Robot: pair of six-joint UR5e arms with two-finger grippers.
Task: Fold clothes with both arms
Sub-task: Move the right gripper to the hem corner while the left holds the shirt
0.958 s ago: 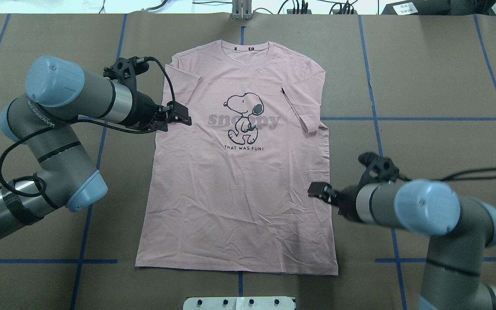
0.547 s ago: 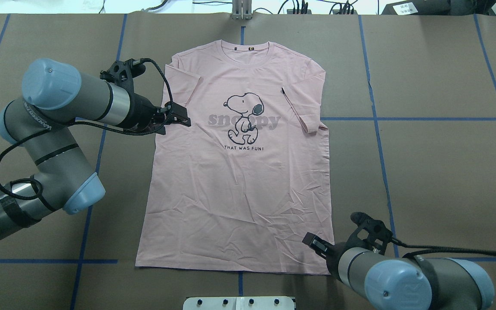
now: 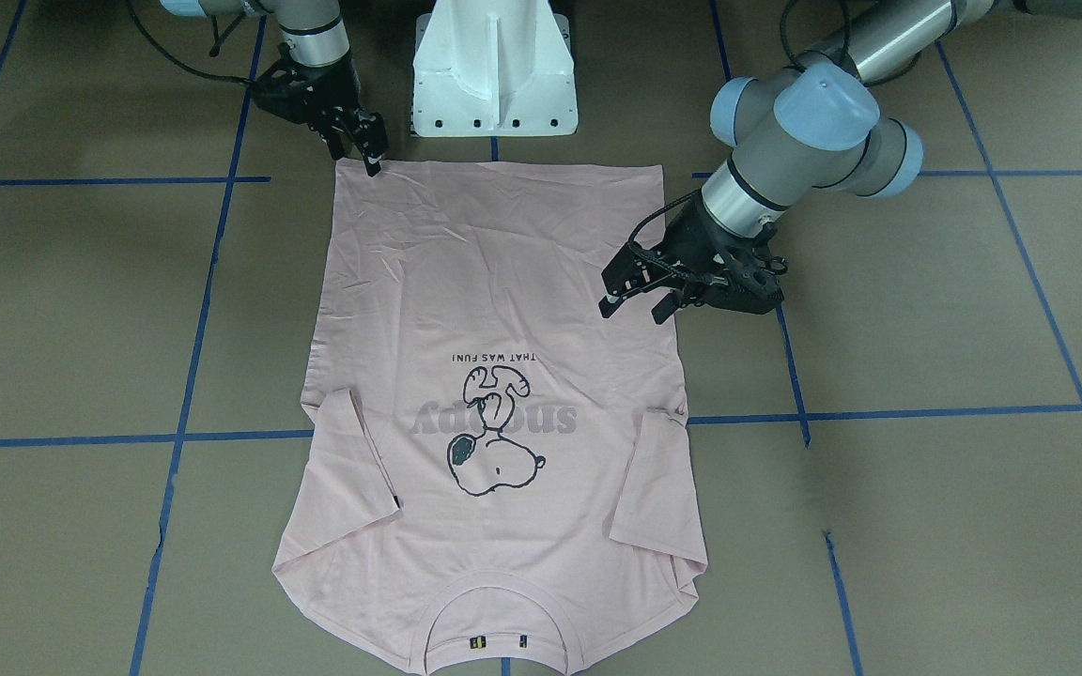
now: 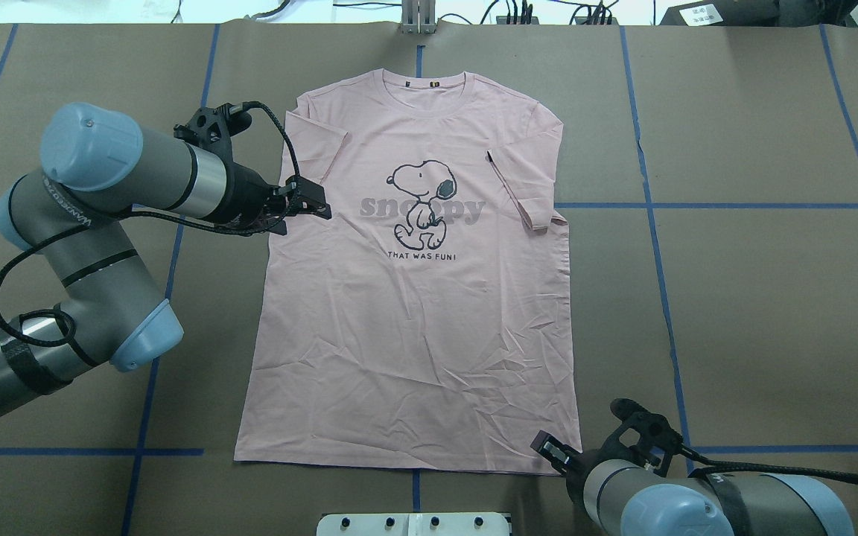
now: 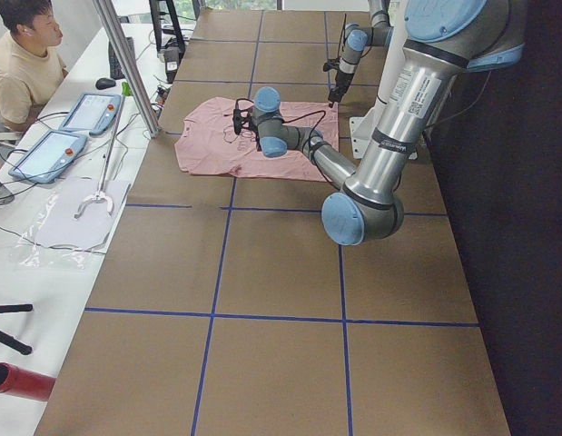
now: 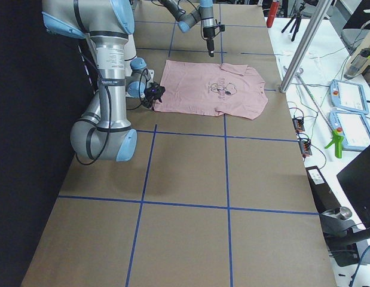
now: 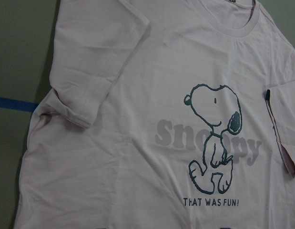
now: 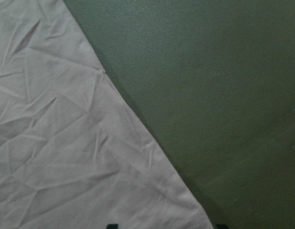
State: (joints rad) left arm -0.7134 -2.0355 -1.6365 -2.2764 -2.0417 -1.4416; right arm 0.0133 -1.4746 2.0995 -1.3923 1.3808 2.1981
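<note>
The pale pink T-shirt [image 4: 414, 335] lies flat on the brown table, dog print up, collar at the far end. Both sleeves are folded in onto the body. My left gripper [image 4: 317, 202] is open and empty, low over the shirt's left edge just below the folded sleeve; the front-facing view shows its jaws spread [image 3: 635, 308]. My right gripper [image 4: 544, 445] is open and empty at the near right hem corner, also in the front-facing view [image 3: 364, 155]. The right wrist view shows the shirt's side edge running down to the fingertips.
The white pedestal base [image 4: 414, 523] stands just behind the near hem. Blue tape lines [image 4: 652, 238] cross the table. A metal pole [image 5: 126, 64], tablets and a seated operator [image 5: 22, 64] are past the far table edge.
My right gripper has swung from the shirt's right edge, near mid-height, down to the near right hem corner. My left gripper has barely moved. The shirt lies as before.
</note>
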